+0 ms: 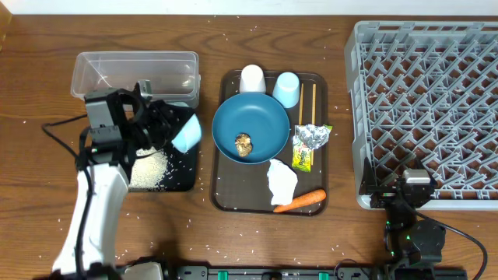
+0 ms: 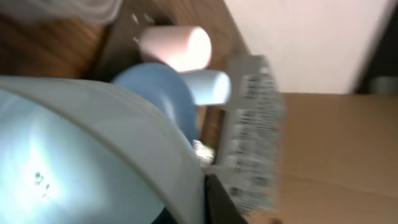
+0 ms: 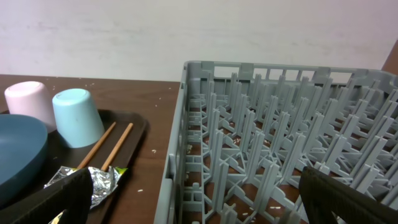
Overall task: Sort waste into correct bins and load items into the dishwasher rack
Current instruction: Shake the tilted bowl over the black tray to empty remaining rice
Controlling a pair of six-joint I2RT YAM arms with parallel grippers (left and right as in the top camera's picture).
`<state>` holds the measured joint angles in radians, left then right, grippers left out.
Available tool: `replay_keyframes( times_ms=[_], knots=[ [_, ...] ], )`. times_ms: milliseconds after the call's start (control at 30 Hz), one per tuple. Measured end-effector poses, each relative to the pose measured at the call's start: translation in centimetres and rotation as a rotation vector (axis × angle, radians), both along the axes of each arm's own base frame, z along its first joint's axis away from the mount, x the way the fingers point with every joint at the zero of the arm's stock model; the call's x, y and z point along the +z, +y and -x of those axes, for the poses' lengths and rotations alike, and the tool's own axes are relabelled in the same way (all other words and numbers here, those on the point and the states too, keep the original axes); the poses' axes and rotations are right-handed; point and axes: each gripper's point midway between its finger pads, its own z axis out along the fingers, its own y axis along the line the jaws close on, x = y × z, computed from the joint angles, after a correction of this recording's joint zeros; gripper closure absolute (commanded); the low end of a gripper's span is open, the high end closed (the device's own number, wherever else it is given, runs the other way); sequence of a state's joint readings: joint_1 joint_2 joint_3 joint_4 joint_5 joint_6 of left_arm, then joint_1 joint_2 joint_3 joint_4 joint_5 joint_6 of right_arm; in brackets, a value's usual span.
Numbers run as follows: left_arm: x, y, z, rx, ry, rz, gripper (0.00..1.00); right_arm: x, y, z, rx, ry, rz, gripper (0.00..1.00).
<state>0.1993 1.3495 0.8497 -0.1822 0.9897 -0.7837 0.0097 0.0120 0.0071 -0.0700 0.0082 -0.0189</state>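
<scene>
My left gripper (image 1: pixel 165 126) is shut on the rim of the light-blue bowl (image 1: pixel 187 133) and holds it tilted over the black tray (image 1: pixel 180 182), where white rice (image 1: pixel 149 169) lies. The bowl fills the lower left of the left wrist view (image 2: pixel 68 155). On the brown tray, the dark-blue plate (image 1: pixel 250 124) holds a brown food lump (image 1: pixel 243 144). The white cup (image 1: pixel 251 78), light-blue cup (image 1: pixel 286 88), chopsticks (image 1: pixel 307 105), foil (image 1: pixel 313 136), wrapper (image 1: pixel 301 159), napkin (image 1: pixel 282 180) and carrot (image 1: pixel 300 201) lie around it. My right gripper (image 1: pixel 412 189) is open and empty at the grey rack's (image 1: pixel 428 101) near edge.
The clear tub (image 1: pixel 136 71) stands behind the black tray. The brown serving tray (image 1: pixel 224 198) sits at the centre. Loose rice grains are scattered over the wooden table (image 1: pixel 47 70). The right wrist view shows the rack (image 3: pixel 280 143), cups (image 3: pixel 76 117), chopsticks (image 3: pixel 106 146) and foil (image 3: pixel 93 180).
</scene>
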Motion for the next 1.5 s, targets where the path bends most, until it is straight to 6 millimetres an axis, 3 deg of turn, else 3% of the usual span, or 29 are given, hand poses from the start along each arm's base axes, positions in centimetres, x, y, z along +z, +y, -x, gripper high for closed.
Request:
replay_keyframes(
  times_ms=[100,267,500,1133,1333,1500],
  knots=[
    [0.4,1.4,-0.5,0.009,0.039,0.152,0.94,0.0,0.0,0.0,0.000,0.000,0.000,0.01],
    [0.7,6.2,-0.3,0.047,0.084,0.375,0.94,0.0,0.0,0.0,0.000,0.000,0.000,0.01],
    [0.1,11.4,0.8,0.146,0.131,0.535,0.94,0.0,0.0,0.0,0.000,0.000,0.000,0.01],
    [1.7,10.8,1.0,0.114,0.144,0.581,0.94,0.0,0.0,0.0,0.000,0.000,0.000,0.01],
    [4.9,9.6,1.0,0.040,-0.020,0.467,0.94,0.0,0.0,0.0,0.000,0.000,0.000,0.01],
    [6.2,9.5,0.9,0.036,-0.063,0.440,0.94,0.0,0.0,0.0,0.000,0.000,0.000,0.01]
  ],
)
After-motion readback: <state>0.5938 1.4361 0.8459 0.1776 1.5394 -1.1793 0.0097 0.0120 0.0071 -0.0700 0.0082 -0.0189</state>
